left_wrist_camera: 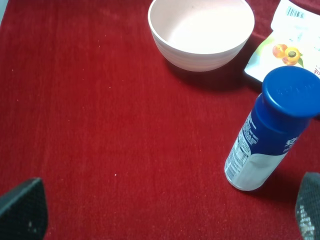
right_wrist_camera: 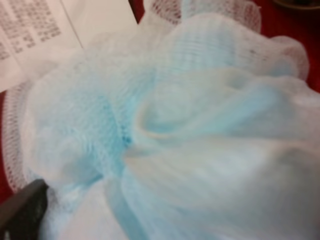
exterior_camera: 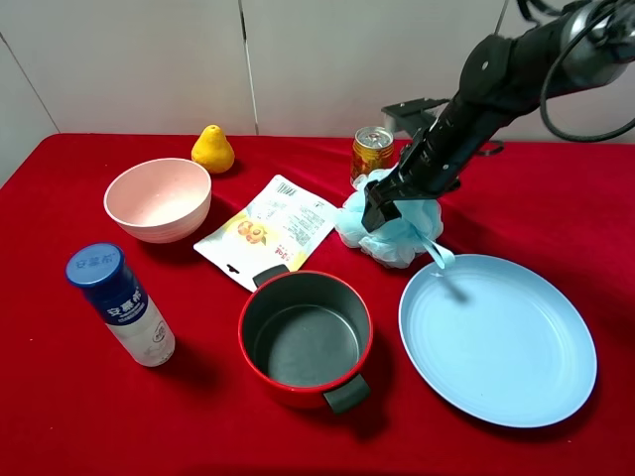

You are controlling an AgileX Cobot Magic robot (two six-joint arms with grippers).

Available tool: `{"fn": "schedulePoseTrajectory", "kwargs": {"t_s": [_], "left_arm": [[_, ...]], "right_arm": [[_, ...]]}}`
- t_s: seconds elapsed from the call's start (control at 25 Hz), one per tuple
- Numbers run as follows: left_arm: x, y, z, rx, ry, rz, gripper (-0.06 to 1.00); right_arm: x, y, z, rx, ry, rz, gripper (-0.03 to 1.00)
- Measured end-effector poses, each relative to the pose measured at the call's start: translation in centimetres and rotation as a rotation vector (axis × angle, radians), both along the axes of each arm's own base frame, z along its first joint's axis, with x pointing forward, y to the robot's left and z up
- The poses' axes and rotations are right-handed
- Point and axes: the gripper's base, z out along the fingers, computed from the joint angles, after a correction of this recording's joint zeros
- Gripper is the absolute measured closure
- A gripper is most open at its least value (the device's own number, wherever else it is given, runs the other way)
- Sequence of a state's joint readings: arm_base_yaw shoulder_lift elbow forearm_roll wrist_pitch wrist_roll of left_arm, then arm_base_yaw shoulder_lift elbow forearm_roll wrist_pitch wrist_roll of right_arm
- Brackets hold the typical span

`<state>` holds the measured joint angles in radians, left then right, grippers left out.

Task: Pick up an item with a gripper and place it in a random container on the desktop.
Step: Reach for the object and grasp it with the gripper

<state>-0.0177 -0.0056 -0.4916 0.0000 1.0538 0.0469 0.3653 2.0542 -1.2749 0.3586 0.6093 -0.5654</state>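
The light blue mesh pouf (exterior_camera: 397,236) lies on the red cloth (exterior_camera: 60,416) between the white snack pouch and the blue plate, and its ribbon loop (exterior_camera: 439,255) reaches the plate's rim. My right gripper (exterior_camera: 381,212) is pressed down into the top of the pouf. In the right wrist view the pouf (right_wrist_camera: 170,125) fills the picture and one fingertip (right_wrist_camera: 20,210) shows far out at the edge, so the jaws stand wide; the other finger is hidden. The red pot (exterior_camera: 306,337) stands empty in front of the pouf. My left gripper (left_wrist_camera: 165,217) is open and empty above bare cloth.
A pink bowl (exterior_camera: 159,198) and a blue-capped bottle (exterior_camera: 119,302) stand at the left, and both show in the left wrist view (left_wrist_camera: 201,31) (left_wrist_camera: 267,130). The snack pouch (exterior_camera: 268,230), a yellow pear (exterior_camera: 212,149), a drink can (exterior_camera: 372,151) and the flat blue plate (exterior_camera: 496,337) surround the pouf.
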Motion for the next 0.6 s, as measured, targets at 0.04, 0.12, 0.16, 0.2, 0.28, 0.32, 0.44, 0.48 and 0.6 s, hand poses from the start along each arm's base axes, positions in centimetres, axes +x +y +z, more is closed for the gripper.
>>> {"fn": "schedulePoseTrajectory", "kwargs": {"t_s": [0.04,0.12,0.16,0.2,0.28,0.32,0.44,0.48,0.6], "left_arm": [[0.0,0.0,0.0,0.0,0.0,0.0,-0.05],[0.0,0.0,0.0,0.0,0.0,0.0,-0.05],[0.0,0.0,0.0,0.0,0.0,0.0,-0.05],[0.0,0.0,0.0,0.0,0.0,0.0,-0.05],[0.0,0.0,0.0,0.0,0.0,0.0,-0.05],[0.0,0.0,0.0,0.0,0.0,0.0,-0.05],[0.0,0.0,0.0,0.0,0.0,0.0,-0.05],[0.0,0.0,0.0,0.0,0.0,0.0,-0.05],[0.0,0.0,0.0,0.0,0.0,0.0,-0.05]], "right_arm": [[0.0,0.0,-0.4,-0.001,0.008,-0.002,0.28],[0.1,0.1,-0.9,-0.004,0.015,-0.002,0.28],[0.2,0.1,-1.2,-0.005,0.016,-0.005,0.28],[0.2,0.1,-1.4,-0.006,0.015,-0.006,0.28],[0.3,0.1,-1.7,-0.007,0.018,-0.009,0.28],[0.3,0.1,-1.7,-0.007,0.019,-0.01,0.28],[0.3,0.1,-1.8,-0.007,0.02,-0.01,0.31],[0.3,0.1,-1.8,-0.007,0.02,-0.01,0.34],[0.3,0.1,-1.8,-0.007,0.02,-0.01,0.5]]}}
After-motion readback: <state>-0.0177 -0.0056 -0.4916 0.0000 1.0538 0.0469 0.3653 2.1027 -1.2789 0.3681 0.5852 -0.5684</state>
